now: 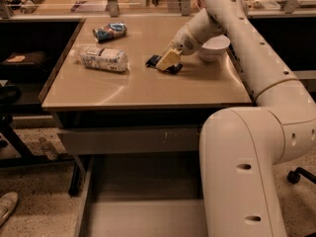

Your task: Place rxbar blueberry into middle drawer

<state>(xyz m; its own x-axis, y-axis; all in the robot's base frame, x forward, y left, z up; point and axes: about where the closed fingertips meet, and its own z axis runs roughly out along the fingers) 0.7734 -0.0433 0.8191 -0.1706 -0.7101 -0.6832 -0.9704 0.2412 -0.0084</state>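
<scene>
You see four things on the worktop: one rxbar blueberry, one blue-and-silver can, one whitish bottle and one white bowl. The single gripper is low over the rxbar blueberry, which lies near the bowl; how the jaws stand, you cannot tell. Below, one middle drawer stands pulled out.

A smooth tan rectangular desk carries a shiny blue-and-silver drink can near its far left corner. A larger whitish translucent bottle lies just in front of the can, apart from it. A round white bowl sits by the right edge, just beyond the gripper, which is low over the desk's middle. A pale shoe rests on the speckled floor.
</scene>
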